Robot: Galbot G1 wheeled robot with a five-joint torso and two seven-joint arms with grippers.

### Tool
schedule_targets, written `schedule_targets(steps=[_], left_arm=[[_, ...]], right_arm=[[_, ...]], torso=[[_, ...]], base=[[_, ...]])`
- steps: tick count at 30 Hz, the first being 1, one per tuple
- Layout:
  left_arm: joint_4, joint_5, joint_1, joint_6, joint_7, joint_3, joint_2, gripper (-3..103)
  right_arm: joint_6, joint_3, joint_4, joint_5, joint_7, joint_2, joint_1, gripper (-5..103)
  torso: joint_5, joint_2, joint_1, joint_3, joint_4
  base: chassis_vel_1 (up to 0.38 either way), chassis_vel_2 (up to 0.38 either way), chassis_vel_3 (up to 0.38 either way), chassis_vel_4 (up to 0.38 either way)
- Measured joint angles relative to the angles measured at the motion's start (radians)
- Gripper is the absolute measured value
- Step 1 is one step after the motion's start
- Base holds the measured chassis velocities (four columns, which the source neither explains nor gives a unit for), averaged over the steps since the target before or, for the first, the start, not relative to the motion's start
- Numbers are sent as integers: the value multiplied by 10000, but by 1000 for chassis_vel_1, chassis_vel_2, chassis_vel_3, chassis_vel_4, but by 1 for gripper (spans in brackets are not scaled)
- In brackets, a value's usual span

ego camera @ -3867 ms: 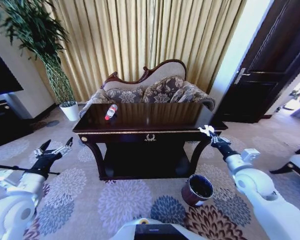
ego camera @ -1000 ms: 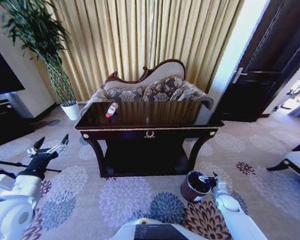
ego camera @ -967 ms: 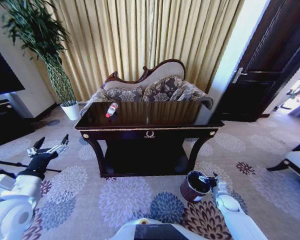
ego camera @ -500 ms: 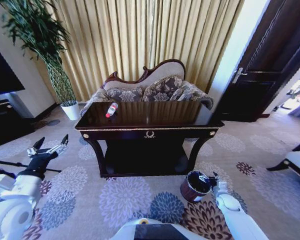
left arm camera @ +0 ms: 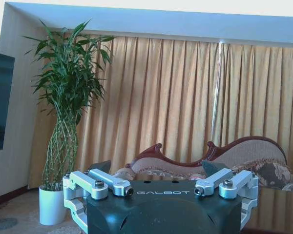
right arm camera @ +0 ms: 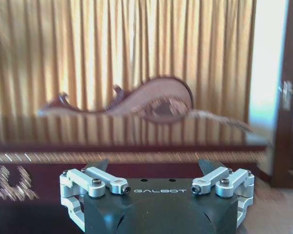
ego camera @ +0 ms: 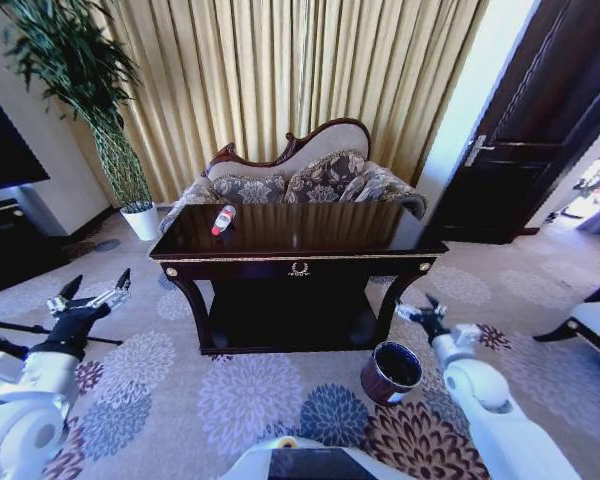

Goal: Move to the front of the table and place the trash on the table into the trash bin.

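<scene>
Two open tools, right tool (ego camera: 420, 312) above trash bin (ego camera: 392, 371).

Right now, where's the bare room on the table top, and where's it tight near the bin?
The table top is bare from the bottle at its far left across to the right end. The tight spot is low on the right: the trash bin stands by the table's front right leg, with the right gripper, open, just above it. Left gripper hangs open, left of the table.

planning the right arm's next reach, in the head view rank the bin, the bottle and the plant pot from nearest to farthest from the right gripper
1. Bin: on the carpet just below the right gripper.
2. Bottle: on the table's left part.
3. Plant pot: on the floor beyond the table's left end.
</scene>
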Motion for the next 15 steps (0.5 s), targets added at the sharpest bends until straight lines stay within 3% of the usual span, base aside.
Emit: schedule_targets(steps=[15], left_arm=[[17, -18, 13, 43, -39, -65, 32, 100]], right_arm=[[-1188, 196, 1831, 388, 361, -265, 205, 100]], torso=[[3, -1, 0, 0, 0]], base=[[0, 0, 0, 0]])
